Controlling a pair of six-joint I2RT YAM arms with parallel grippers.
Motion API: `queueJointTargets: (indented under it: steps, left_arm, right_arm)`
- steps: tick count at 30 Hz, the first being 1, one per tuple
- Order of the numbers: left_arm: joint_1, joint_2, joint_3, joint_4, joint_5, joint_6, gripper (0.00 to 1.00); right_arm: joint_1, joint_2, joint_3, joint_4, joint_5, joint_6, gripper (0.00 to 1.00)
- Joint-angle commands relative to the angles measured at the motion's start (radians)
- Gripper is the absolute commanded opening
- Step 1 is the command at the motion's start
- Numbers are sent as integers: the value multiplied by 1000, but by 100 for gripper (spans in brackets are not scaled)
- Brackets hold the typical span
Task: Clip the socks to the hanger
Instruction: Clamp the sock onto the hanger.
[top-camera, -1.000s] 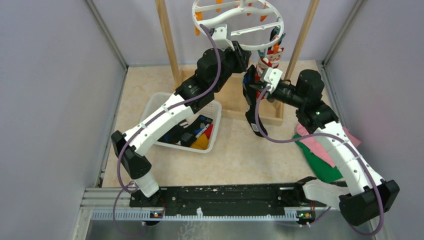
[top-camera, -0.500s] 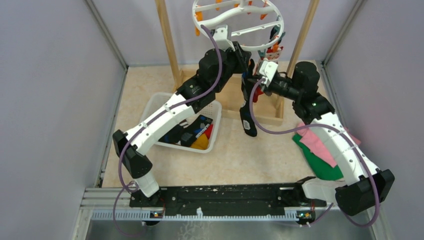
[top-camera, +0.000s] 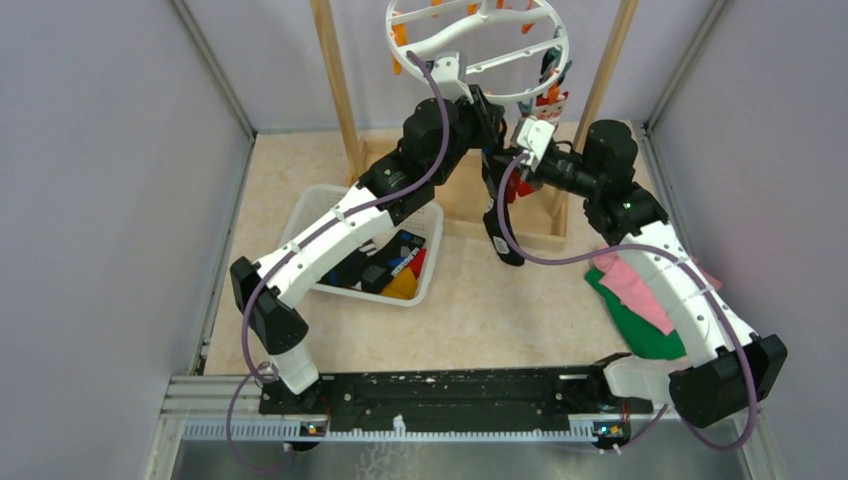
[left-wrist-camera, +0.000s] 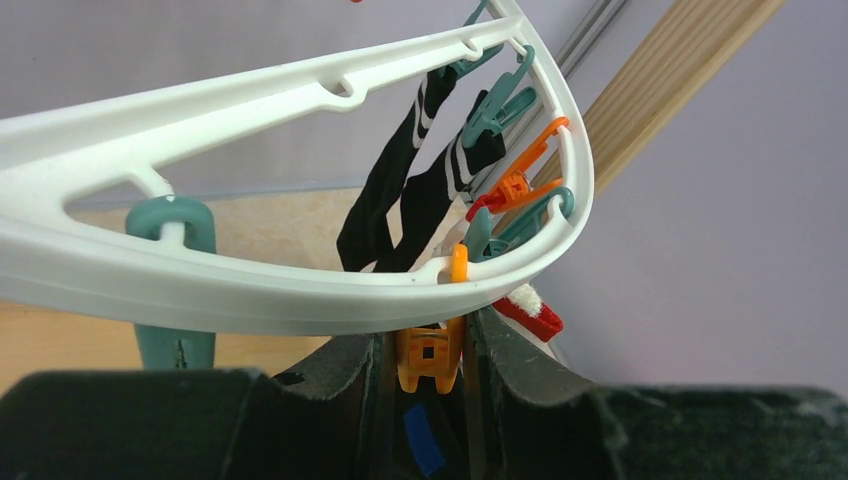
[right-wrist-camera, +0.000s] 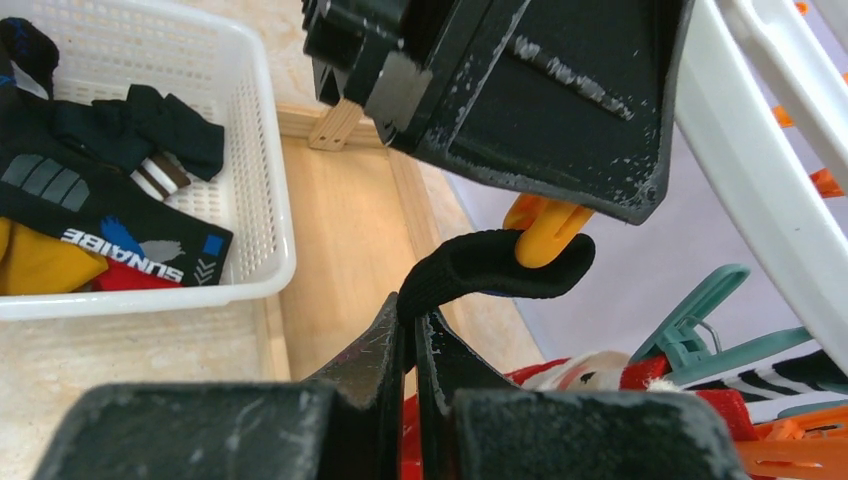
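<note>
Black sock (right-wrist-camera: 490, 266) edge at orange peg (right-wrist-camera: 545, 232), upper centre.
My left pincer (left-wrist-camera: 428, 338) clamps peg under hanger (left-wrist-camera: 300, 300) rim; right pincer (right-wrist-camera: 412, 322) pinches sock.

Hanger (top-camera: 510, 57) cropped by the overhead view's top edge; peg (left-wrist-camera: 428, 360) half buried between left gripper (left-wrist-camera: 428, 340) fingers; sock (right-wrist-camera: 490, 268) vanishes behind right gripper (right-wrist-camera: 410, 320); basket (top-camera: 380, 297) part-covered by left arm (top-camera: 340, 215).

Left fingers (left-wrist-camera: 512, 385) clamp; right fingers (right-wrist-camera: 372, 372) pinch tight.
</note>
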Motion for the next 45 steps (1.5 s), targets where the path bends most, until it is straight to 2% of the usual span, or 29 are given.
queueJointTargets:
  steps: [1, 16, 17, 23, 26, 30, 37, 43, 45]
  left_arm:
    - [1, 6, 38, 22, -1, -8, 0]
    - [1, 12, 38, 22, 1, -21, 1]
    - [1, 10, 38, 20, 0, -23, 4]
    - [1, -3, 26, 22, 1, -36, 36]
    - [1, -14, 11, 34, 5, -41, 47]
    - [0, -29, -8, 42, 8, -49, 58]
    - [1, -119, -95, 53, 29, -75, 70]
    - [1, -262, -245, 79, 177, -35, 88]
    - [1, -317, -300, 74, 218, -13, 98]
  right_arm:
    - [-8, -2, 63, 58, -16, 12, 0]
    - [-8, -4, 73, 90, -15, 35, 0]
    - [-8, -4, 72, 91, -13, 37, 0]
    - [-9, -4, 67, 93, -6, 42, 0]
    - [-9, -6, 63, 93, -4, 43, 0]
    - [-8, -9, 57, 93, 1, 48, 0]
    - [-10, -28, 40, 98, 10, 54, 0]
    - [-39, -51, 4, 119, -8, 117, 0]
    - [-72, -57, -1, 130, -28, 170, 0]
